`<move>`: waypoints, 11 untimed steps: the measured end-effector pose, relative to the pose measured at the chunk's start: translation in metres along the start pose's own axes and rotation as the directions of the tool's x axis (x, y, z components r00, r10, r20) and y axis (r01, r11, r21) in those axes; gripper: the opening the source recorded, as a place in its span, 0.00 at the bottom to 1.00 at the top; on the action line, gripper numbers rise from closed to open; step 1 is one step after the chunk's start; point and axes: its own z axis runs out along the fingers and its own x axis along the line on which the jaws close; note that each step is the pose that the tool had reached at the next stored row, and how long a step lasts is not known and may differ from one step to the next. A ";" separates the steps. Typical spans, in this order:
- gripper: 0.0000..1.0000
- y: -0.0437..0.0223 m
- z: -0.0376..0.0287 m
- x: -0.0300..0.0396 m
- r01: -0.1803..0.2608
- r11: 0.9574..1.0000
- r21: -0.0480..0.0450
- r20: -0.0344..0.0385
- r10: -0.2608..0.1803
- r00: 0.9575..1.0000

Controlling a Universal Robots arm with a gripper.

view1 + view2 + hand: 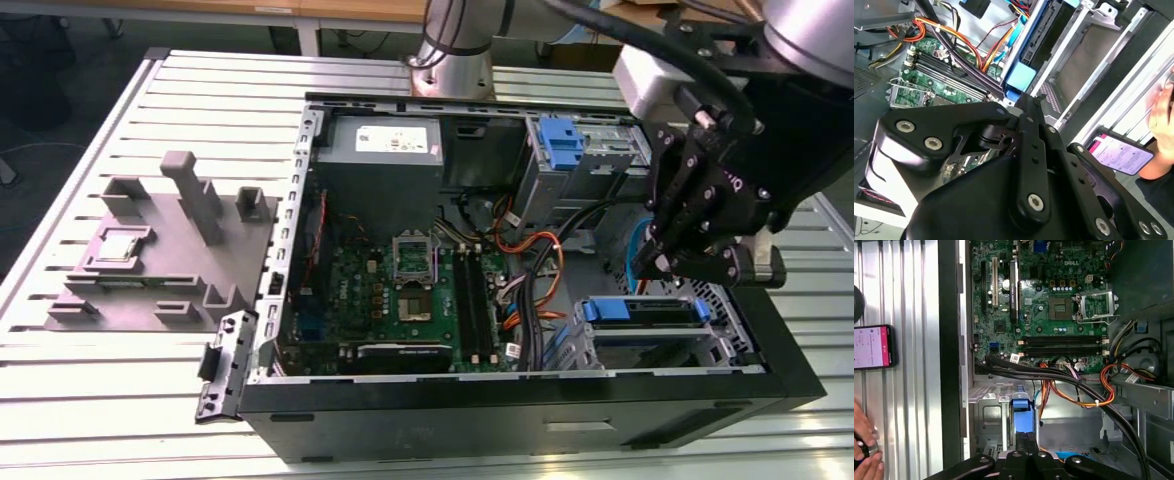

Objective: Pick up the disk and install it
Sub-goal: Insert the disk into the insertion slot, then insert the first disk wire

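I am holding the gripper [657, 272] just above the disk [643, 312], which is sitting on edge in the drive cage [585, 352] at the computer case's [534, 420] corner. Its blue-framed edge is facing up and its long axis is running across the exterior view, left to right. The gripper is shut.

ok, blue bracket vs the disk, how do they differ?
The bracket stands tall and looks empty; the disk sits low, with a grey body under its blue rail. The pincer hangs right by the disk, well apart from the bracket. Both have blue plastic.
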 end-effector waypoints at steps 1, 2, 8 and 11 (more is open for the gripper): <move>0.10 0.0000 0.0018 0.0001 0.000 1.000 0.000 0.000 0.000 1.000; 0.10 0.0000 0.0037 0.0001 0.000 1.000 0.000 0.000 0.000 1.000; 0.10 -0.0001 0.0128 0.0002 0.000 1.000 0.000 0.000 0.000 1.000; 0.10 -0.0002 0.0141 0.0002 0.000 1.000 0.000 0.000 0.000 1.000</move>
